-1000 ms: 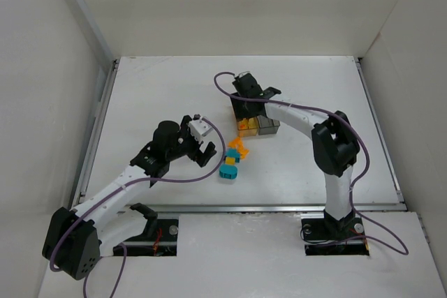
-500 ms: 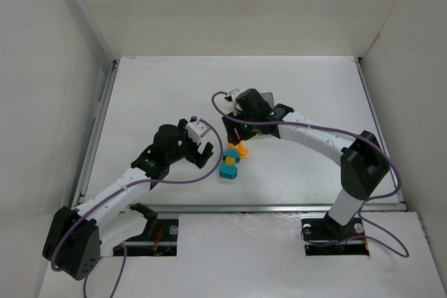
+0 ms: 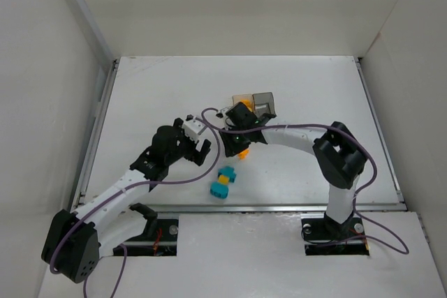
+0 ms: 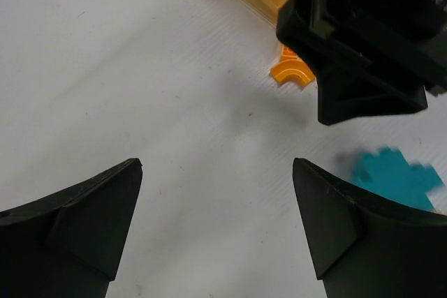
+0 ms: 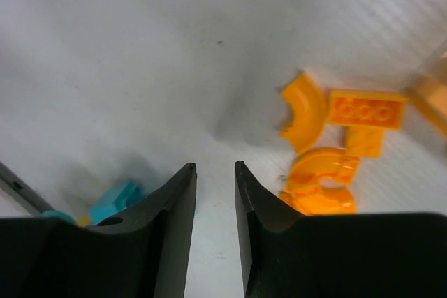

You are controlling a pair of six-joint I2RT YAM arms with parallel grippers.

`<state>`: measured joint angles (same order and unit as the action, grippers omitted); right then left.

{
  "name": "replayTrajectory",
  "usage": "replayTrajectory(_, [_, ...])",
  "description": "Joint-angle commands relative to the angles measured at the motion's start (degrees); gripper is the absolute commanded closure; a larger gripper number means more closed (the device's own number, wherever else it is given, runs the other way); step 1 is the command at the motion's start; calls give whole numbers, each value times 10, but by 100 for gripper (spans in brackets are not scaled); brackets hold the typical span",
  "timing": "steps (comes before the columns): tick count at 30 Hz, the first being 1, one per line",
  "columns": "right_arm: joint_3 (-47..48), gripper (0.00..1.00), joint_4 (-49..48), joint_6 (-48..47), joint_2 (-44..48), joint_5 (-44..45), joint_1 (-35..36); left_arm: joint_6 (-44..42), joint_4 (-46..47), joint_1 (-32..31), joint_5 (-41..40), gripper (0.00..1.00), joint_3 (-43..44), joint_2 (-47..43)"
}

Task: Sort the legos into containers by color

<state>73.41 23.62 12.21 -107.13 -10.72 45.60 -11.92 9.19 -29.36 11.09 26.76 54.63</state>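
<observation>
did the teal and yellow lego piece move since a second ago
Yes. The teal and yellow lego piece slid toward the table's near edge rail, down and slightly left in the top view.

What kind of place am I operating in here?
Most likely a lab test cell: a white table boxed in by plain white panel walls, a left arm and right arm bolted at its near edge, and only toy bricks and small bins to handle.
</observation>
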Motion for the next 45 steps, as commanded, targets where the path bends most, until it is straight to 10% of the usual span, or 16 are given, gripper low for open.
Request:
replayTrajectory(1, [7,66,-13,-16,-4,-45,31,8,21,3,-16,13,-3,-15])
replayTrajectory(11, [7,62,-11,14,39,6,31,8,21,3,-16,13,-3,-15])
replayTrajectory(22, [-25,28,62,70,89,194,31,-4,21,3,-11,12,-8,-21])
replayTrajectory(45, [-40,39,-5,70,-2,185,-1,-4,21,3,-11,12,-8,-26])
